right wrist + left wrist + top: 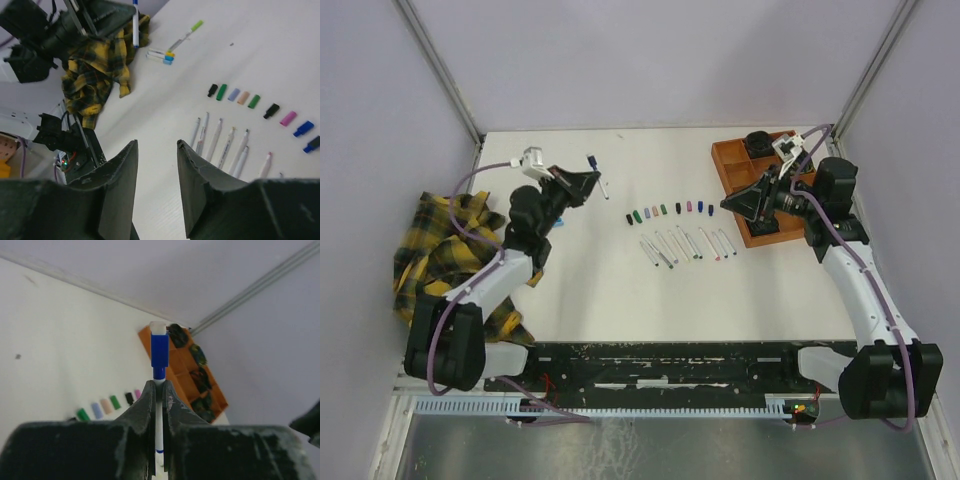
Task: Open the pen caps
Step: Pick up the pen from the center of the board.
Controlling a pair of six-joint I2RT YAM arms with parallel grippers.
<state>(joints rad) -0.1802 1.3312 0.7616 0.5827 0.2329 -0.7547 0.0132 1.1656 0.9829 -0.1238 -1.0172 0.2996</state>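
Nine loose caps point(243, 97) lie between the two pincers: two blue, one pale blue, two green, two black, one peach, one pink. Beside them lie at least eight barrels point(215, 140), some overlapping. One pen point(158, 425) sits in the left pincer point(159, 385), and at least three capped pens point(185, 35) lie below it. One tray point(720, 158) with four black lumps point(197, 354) is beside the right pincer point(157, 146). One cloth point(440, 250) lies behind the left pincer.

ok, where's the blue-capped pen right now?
The blue-capped pen is clamped in the left gripper, cap on, at the far left; the row of loose caps lies to its right in the top view.
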